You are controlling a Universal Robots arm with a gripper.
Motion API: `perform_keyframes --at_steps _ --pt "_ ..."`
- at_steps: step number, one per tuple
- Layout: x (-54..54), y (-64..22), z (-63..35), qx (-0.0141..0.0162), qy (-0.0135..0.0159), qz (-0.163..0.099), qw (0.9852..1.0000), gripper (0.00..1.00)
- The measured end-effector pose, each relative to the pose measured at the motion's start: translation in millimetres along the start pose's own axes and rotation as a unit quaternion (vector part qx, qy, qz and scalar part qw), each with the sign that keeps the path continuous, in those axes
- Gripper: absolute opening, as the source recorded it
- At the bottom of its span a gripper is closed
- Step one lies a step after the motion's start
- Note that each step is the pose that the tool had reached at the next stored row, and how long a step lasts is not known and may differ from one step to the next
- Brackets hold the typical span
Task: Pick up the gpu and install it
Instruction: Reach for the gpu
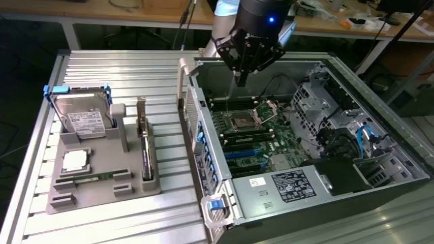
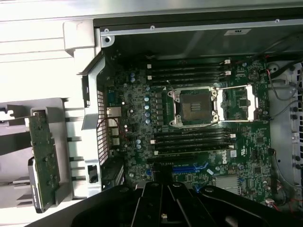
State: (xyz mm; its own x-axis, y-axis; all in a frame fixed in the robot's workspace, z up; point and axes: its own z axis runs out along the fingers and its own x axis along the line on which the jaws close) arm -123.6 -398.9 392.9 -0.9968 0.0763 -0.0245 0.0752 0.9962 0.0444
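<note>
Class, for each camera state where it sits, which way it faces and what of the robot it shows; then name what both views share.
Exterior view: set high off the arm, looking down on the grey tray with the gpu and the open computer case; shows the arm and end effector above the case.
Wrist view: on the wrist, facing down into the case; the end effector shows.
Shared: case, motherboard and CPU socket.

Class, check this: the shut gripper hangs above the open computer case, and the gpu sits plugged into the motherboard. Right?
Wrong on one point. The exterior view shows the gpu standing on edge in the gray holder beside the computer case, not in the motherboard. The shut gripper does hang above the case.
</note>
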Motion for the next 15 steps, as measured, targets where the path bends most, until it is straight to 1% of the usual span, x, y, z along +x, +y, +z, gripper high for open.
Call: perform_keyframes --at_steps 7,15 --pt "5.7 -0.4 0.3 0.0 0.0001 0.0 1.0 0.11" --pt "9.0 -0.7 0.4 0.0001 0.0007 0.0 1.0 0.11"
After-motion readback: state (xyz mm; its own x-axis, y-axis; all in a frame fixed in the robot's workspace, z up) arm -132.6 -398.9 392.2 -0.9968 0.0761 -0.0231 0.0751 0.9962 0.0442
